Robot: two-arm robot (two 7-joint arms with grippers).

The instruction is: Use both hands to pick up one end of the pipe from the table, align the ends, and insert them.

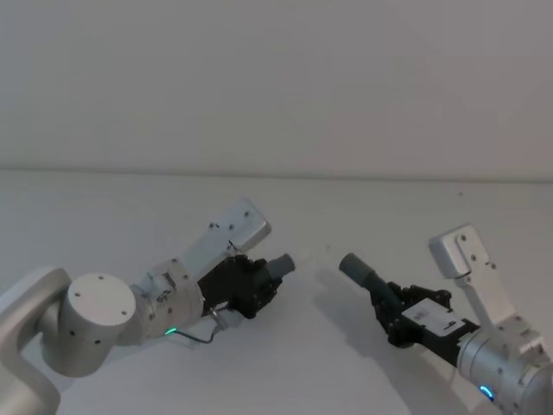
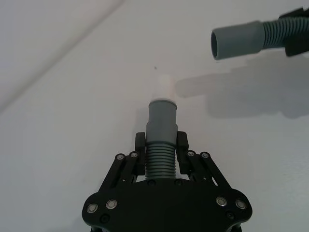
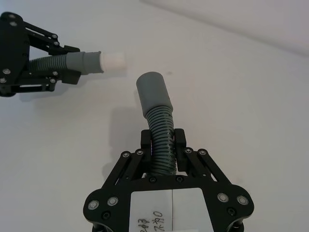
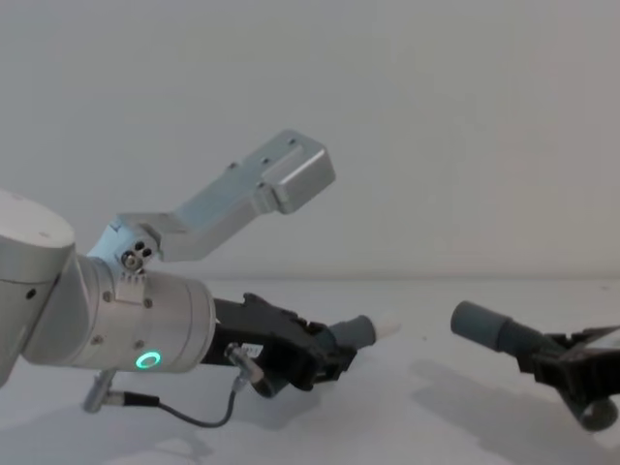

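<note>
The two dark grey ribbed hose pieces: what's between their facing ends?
Nothing: in the chest view, bare white table separates the shorter piece's narrow whitish tip from the longer piece's wide grey cuff.

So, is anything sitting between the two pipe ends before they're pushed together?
Nothing visible. Only open space over the table separates the whitish tip of the shorter piece, in the left end effector, from the wider cuff of the longer piece, in the right end effector.

Silver-grey arms (image 4: 116,320) end in black screw-studded jaws.
</note>
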